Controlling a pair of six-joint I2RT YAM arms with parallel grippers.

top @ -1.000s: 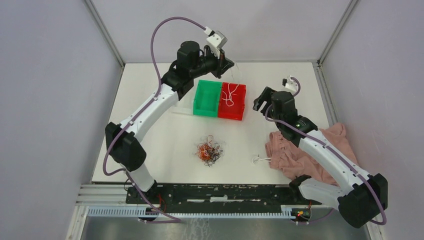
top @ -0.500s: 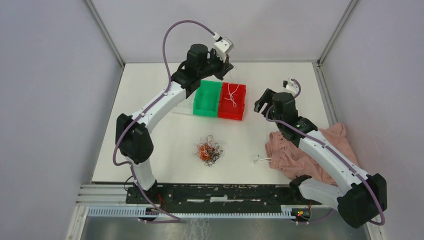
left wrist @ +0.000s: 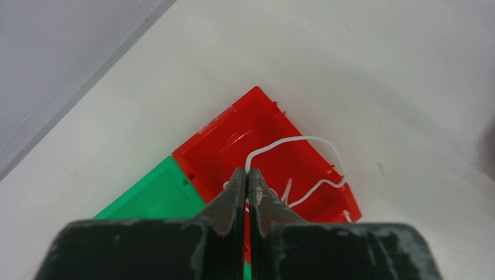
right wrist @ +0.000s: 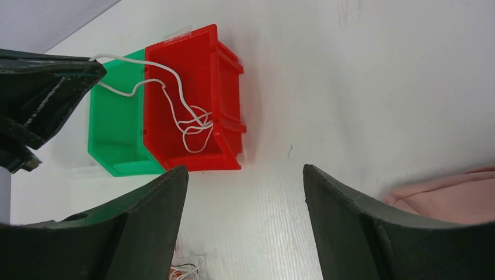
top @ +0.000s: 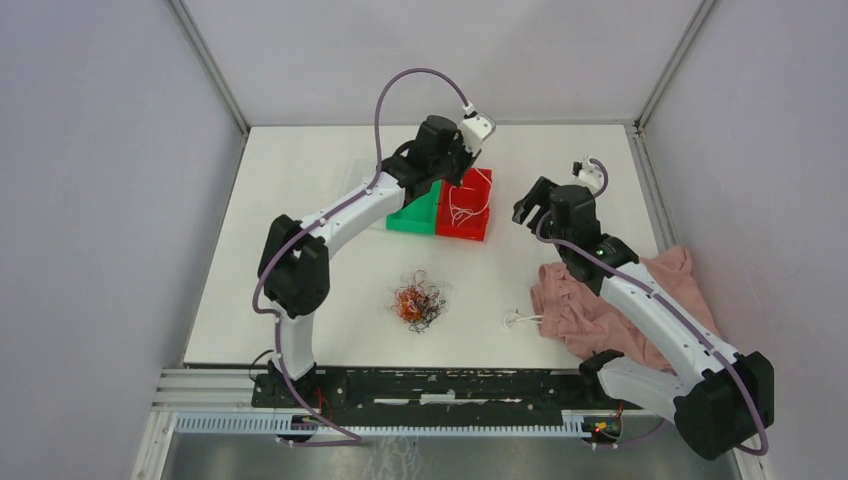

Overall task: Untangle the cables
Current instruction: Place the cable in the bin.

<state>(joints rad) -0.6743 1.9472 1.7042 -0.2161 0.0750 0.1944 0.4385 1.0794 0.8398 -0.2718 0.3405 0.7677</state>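
Your left gripper (left wrist: 246, 175) pinches a white cable (left wrist: 297, 138) above the red bin (left wrist: 217, 123); release it there next. Your right gripper (right wrist: 245, 192) hangs open.

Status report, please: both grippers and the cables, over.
Left gripper shut on white cable, trailing into red bin. Right gripper open, empty. Orange-black tangle on table, untouched. Nothing in the way; pink cloth lies aside.
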